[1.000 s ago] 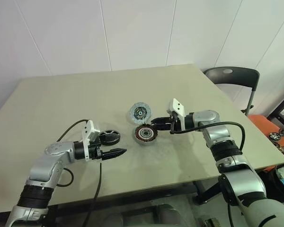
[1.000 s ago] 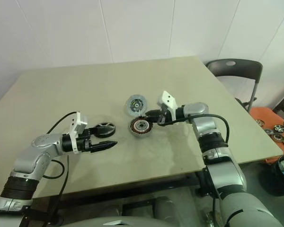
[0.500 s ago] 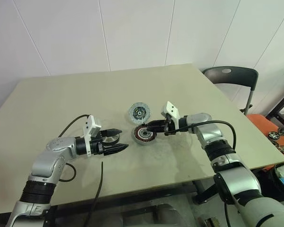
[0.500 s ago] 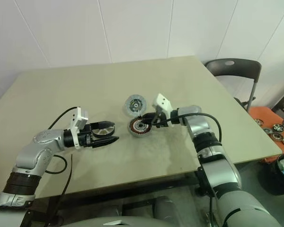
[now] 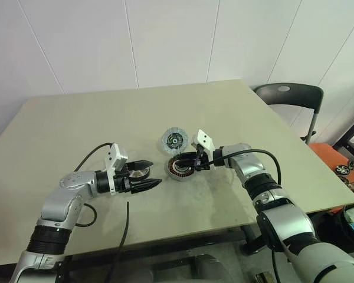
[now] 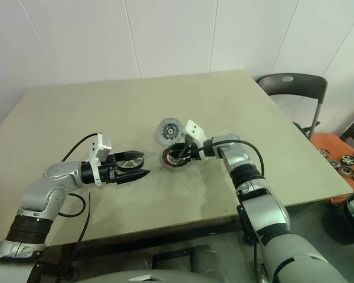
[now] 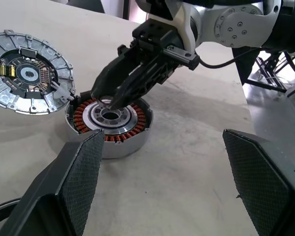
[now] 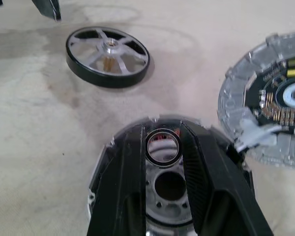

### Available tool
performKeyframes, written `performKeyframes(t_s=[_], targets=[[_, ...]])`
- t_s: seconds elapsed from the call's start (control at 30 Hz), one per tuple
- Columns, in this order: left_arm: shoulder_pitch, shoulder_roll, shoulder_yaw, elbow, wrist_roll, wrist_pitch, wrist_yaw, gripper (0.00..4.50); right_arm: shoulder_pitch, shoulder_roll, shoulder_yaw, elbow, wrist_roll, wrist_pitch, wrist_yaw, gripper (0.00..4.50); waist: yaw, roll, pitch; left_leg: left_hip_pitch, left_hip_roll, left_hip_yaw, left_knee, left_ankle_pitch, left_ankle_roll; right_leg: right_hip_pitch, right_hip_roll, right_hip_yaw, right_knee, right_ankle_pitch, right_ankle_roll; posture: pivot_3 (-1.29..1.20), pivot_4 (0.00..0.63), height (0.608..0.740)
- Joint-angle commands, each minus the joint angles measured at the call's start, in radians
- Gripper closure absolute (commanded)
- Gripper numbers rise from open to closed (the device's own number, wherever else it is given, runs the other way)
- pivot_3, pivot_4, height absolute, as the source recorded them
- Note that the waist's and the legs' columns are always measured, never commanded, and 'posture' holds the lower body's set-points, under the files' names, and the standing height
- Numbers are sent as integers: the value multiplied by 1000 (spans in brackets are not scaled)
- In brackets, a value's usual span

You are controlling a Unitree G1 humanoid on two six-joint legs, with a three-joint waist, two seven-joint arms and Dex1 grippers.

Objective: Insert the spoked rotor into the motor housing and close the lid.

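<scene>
Right wrist view: right hand (image 8: 163,142) pinching small ring, covering motor housing (image 7: 110,127); left hand (image 5: 146,175) open.

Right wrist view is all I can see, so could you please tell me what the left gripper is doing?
Observer: The left gripper is beside the spoked rotor, wide open and holding nothing.
Operator: Thank you. How does the whole lid lie?
Observer: The lid lies tilted up, right against the motor housing; whether they touch, I cannot tell.
Operator: Is anything near the table's edge?
Observer: A dark chair stands past its far right corner.
</scene>
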Motion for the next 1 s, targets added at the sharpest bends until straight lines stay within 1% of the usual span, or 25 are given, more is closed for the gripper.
performKeyframes(t_s=[0.03, 0.4, 1.0], targets=[[-1, -6, 11, -40, -12, -10, 7, 384, -55, 1, -15, 38, -7, -31, -22, 3836, 0, 0, 0, 0, 0, 0, 0, 0, 0, 0, 0, 0, 0, 0, 0, 0, 0, 740], [8, -15, 9, -44, -12, -9, 10, 384, -61, 2, -15, 96, -29, -52, -24, 3836, -2, 0, 0, 0, 0, 0, 0, 0, 0, 0, 0, 0, 0, 0, 0, 0, 0, 740], [14, -21, 4, -33, -2, -20, 17, 384, -58, -3, -13, 110, -36, -47, -22, 3836, -3, 0, 0, 0, 0, 0, 0, 0, 0, 0, 0, 0, 0, 0, 0, 0, 0, 740]])
